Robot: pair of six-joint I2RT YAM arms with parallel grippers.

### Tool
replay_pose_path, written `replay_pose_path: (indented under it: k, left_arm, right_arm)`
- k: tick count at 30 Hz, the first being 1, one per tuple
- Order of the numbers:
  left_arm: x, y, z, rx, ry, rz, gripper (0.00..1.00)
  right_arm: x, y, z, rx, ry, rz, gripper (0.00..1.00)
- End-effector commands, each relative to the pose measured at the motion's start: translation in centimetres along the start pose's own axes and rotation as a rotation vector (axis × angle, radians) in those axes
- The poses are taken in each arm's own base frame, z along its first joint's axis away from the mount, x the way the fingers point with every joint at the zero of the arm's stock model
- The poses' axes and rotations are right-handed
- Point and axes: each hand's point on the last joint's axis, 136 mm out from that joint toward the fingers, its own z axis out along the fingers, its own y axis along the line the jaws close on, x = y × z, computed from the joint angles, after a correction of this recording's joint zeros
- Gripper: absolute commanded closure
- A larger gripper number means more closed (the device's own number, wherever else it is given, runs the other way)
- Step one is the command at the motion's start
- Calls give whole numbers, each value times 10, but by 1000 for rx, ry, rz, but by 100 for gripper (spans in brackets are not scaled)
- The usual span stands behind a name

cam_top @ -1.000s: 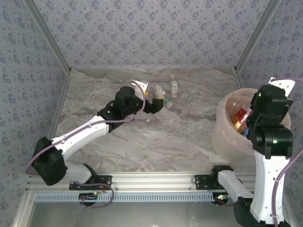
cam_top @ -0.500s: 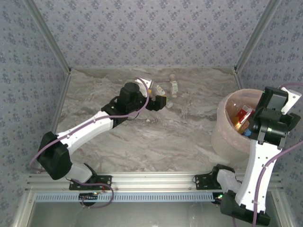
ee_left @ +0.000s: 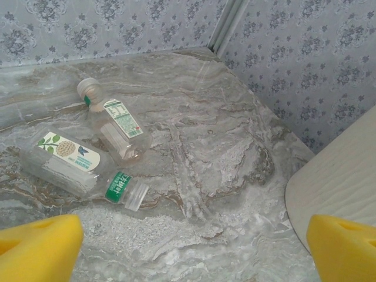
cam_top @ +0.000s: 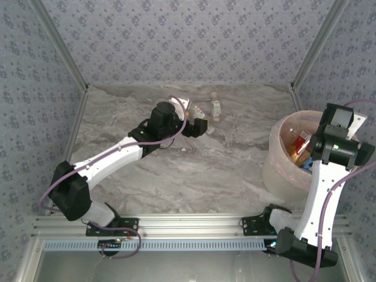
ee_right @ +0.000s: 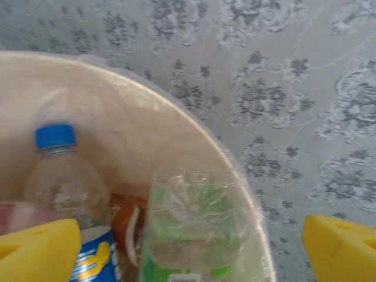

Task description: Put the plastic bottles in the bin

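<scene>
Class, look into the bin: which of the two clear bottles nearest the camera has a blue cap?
The left bottle, blue cap upward; the green-labelled bottle beside it shows no cap.

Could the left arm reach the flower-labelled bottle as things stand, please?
Probably yes: its open fingers face the flower-labelled bottle across bare table; the other bottle lies beyond, not in the way.

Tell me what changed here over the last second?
The left arm crept slightly toward the loose bottles, the left tool open and empty. The right arm leaned rightward over the bin; the right tool stands open above a green-labelled bottle inside. Those bottles and the bin stayed put.
</scene>
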Motion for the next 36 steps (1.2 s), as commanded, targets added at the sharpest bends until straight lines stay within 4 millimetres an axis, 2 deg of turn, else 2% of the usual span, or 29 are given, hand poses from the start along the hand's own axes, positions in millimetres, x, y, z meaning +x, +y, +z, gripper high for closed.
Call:
replay_pose_path:
  k: [1, 6, 9, 11, 15, 20, 22, 26, 31, 36]
  left_arm:
    - [-14, 11, -2, -58, -36, -39, 2]
    - [-8, 38, -6, -144, -47, -117, 2]
    - [-6, 57, -12, -193, -61, -181, 2]
    - [-5, 71, -17, -230, -71, -218, 2]
    - [3, 94, -26, -307, -78, -287, 2]
    - [14, 113, -36, -386, -80, -340, 2]
    - [18, 119, -40, -412, -81, -357, 2]
    - [24, 128, -46, -453, -81, -384, 2]
    - [30, 136, -51, -486, -76, -404, 2]
    - [35, 141, -52, -502, -67, -423, 2]
  right_arm:
    - [-17, 28, -27, -213, -61, 67, 0]
    - [-48, 73, -67, -415, -199, 37, 0]
    - [-60, 105, -83, -504, -247, -12, 0]
    - [-65, 133, -93, -584, -272, -44, 0]
    - [-69, 201, -122, -805, -326, -113, 0]
    - [-62, 281, -145, -1016, -318, -171, 0]
    - [-57, 313, -146, -1057, -315, -192, 0]
    - [-40, 367, -131, -1085, -256, -217, 0]
    - [-2, 429, -104, -1123, -128, -327, 0]
    - [23, 471, -64, -1041, -16, -382, 0]
